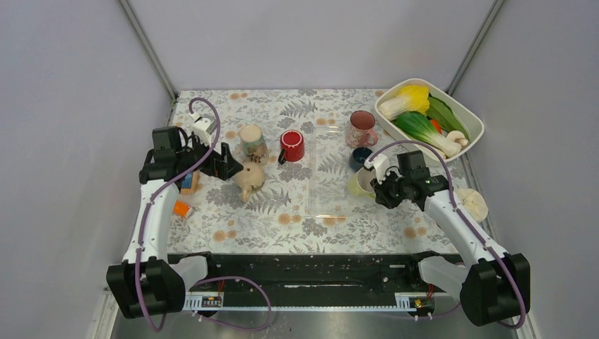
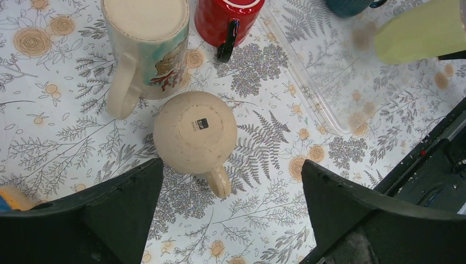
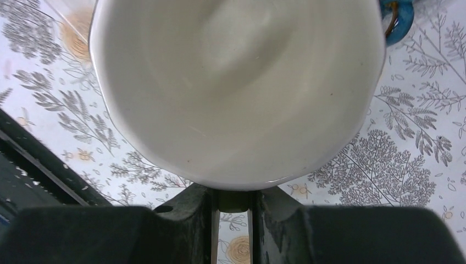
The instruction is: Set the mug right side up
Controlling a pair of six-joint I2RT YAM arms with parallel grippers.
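The right gripper (image 1: 376,187) is clenched on the pale green mug (image 1: 359,183), on the right side of the table (image 1: 282,219) at the right edge of a clear tray (image 1: 330,185). In the right wrist view its fingers (image 3: 189,212) pinch a sliver of the mug (image 3: 236,82) just under the rim. The white inside faces the camera, so the mug is tilted with its opening upward (whether it touches the table I cannot tell). The left wrist view also shows this mug (image 2: 420,30) tilted.

On the left, the left gripper (image 1: 229,164) hangs released, its fingers (image 2: 110,214) spread wide and apart from the beige mug (image 2: 195,132) below. That mug (image 1: 249,176) stands upside down, base up, handle toward the near side. An orange block (image 1: 182,208) lies near the left edge.

Just beyond it a picture-printed mug (image 1: 253,143) is also base up, with a red mug (image 1: 292,145) to its right. A dark blue mug (image 1: 361,157) sits just behind the held one, then a pink mug (image 1: 362,127). At the far right is a white tub (image 1: 475,126) of vegetables.
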